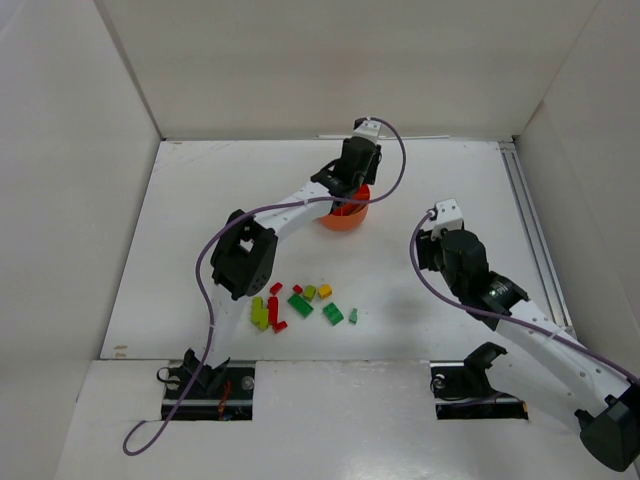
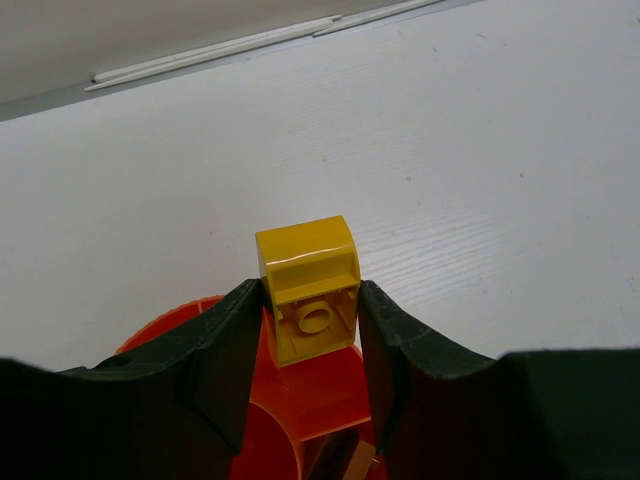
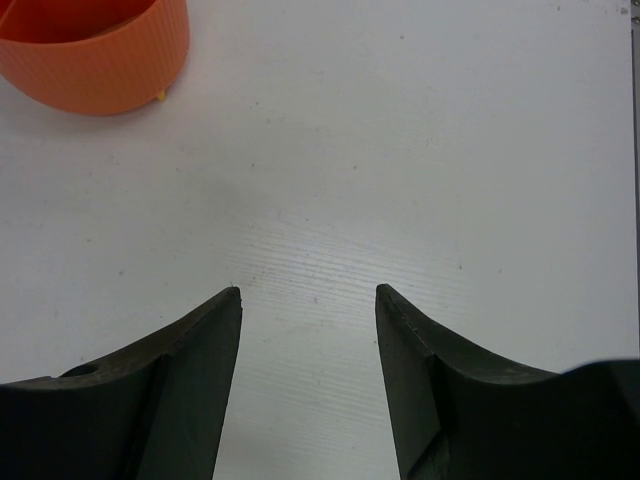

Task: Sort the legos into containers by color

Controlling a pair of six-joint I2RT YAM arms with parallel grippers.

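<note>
Table: white tabletop (image 1: pixel 430 190), boxed in by plain white walls (image 1: pixel 330 60) at the back and both sides.
Orange dish: round, low-walled orange dish (image 1: pixel 345 218) towards the back of the table; the right wrist view shows a finely ribbed outer wall (image 3: pixel 100 60) and one dividing wall inside.
Yellow brick: glossy yellow brick (image 2: pixel 305 270), small, with a round tube on the face turned to the camera; it is up over the dish's rim (image 2: pixel 170 320), not resting in it.
Left gripper: left gripper (image 2: pixel 308 300) has its jaws narrow, pinching the yellow brick from both sides.
Right gripper: right gripper (image 3: pixel 308 295) has its jaws parted with only bare table between them, well to the right of the dish.
Loose legos: loose legos (image 1: pixel 300 305) lie scattered near the front edge, in red, green, yellow and lime, well apart from the dish.
Hidden: from above, the left arm covers most of the dish, so its compartments cannot be counted.
Hard to make out: a brownish bit low between the left fingers, and a yellow speck at the dish's foot; I cannot tell what either is.
</note>
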